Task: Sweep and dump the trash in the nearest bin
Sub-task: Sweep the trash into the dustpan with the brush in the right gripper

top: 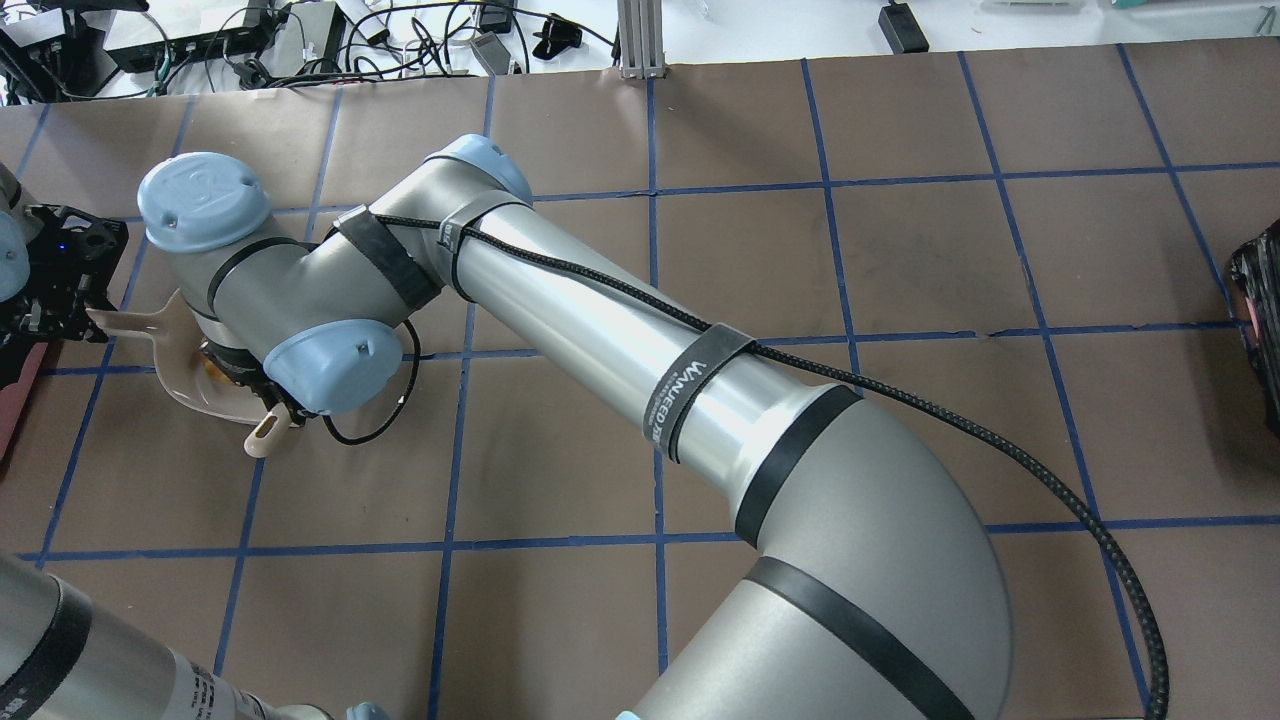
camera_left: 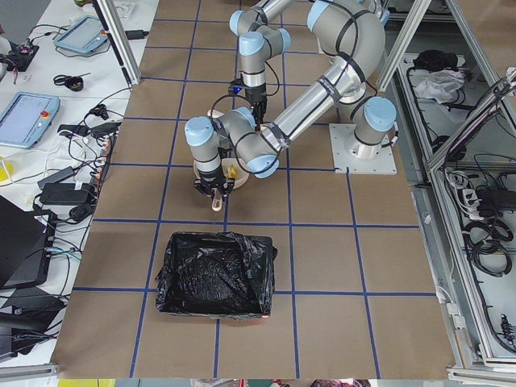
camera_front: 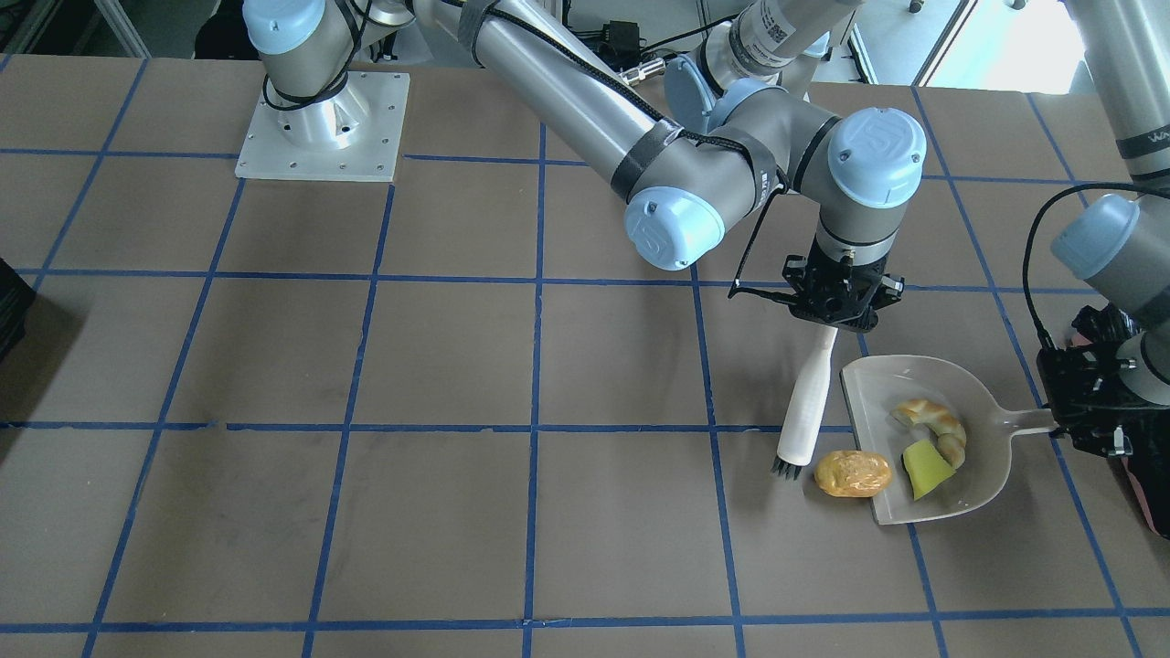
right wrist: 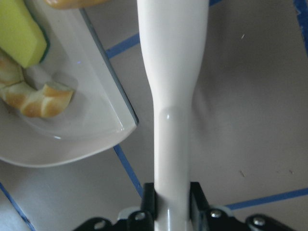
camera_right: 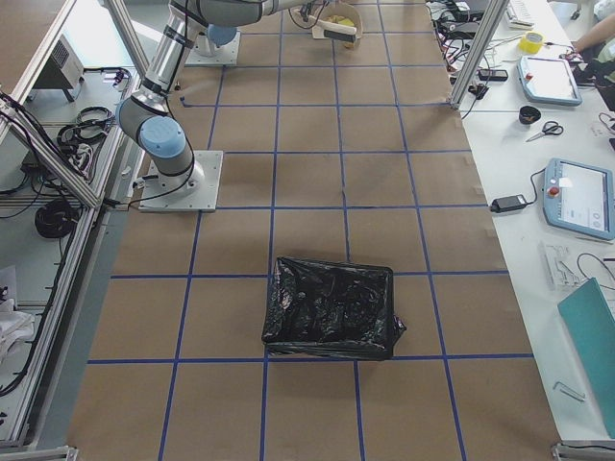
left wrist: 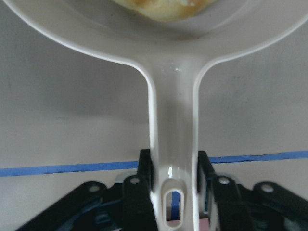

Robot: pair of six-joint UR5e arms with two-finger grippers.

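At the pan point(camera_front: 879, 388) lip, potato point(camera_front: 852, 472) sits mostly on the desk point(camera_front: 457, 366); bread point(camera_front: 930, 422) and sponge point(camera_front: 925, 468) are aboard. Right jaws clamp the brush point(camera_front: 809, 402), left jaws the pan handle. Glancing stroke, and that potato could roll past the corner, missing the bin point(camera_left: 214, 274).

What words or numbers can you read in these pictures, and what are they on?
"WANEED": black strap on the right arm; smaller letters beside it are blurred.
"WA", cut off by the edge: second strap on the left arm.
Code label on an arm tube: too small to read.
No writing on the brush or dustpan.
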